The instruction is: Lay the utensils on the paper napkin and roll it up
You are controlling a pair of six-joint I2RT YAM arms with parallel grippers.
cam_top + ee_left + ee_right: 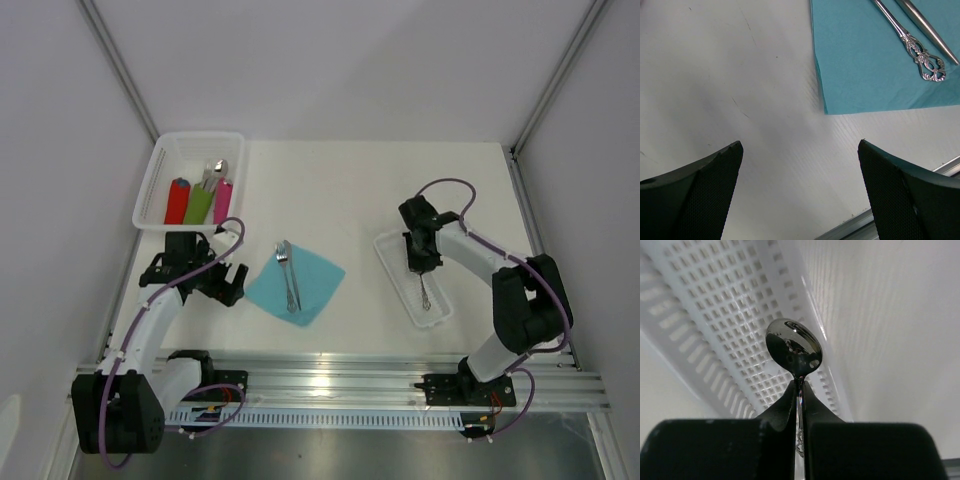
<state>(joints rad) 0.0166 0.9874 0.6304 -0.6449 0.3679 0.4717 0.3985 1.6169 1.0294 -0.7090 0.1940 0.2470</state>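
Observation:
The teal paper napkin lies flat on the table between the arms, one corner toward me. Two silver utensils lie side by side on it. In the left wrist view the napkin's corner shows with an ornate handle and a plain handle on it. My left gripper is open and empty just left of the napkin, low over the bare table. My right gripper is shut on a silver spoon at its neck, over the white tray. The spoon's handle hangs toward the tray floor.
A white basket at the back left holds red, green and pink rolled napkins with cutlery tips poking out. The slotted tray lies under the spoon. A metal rail runs along the near edge. Walls close in on both sides.

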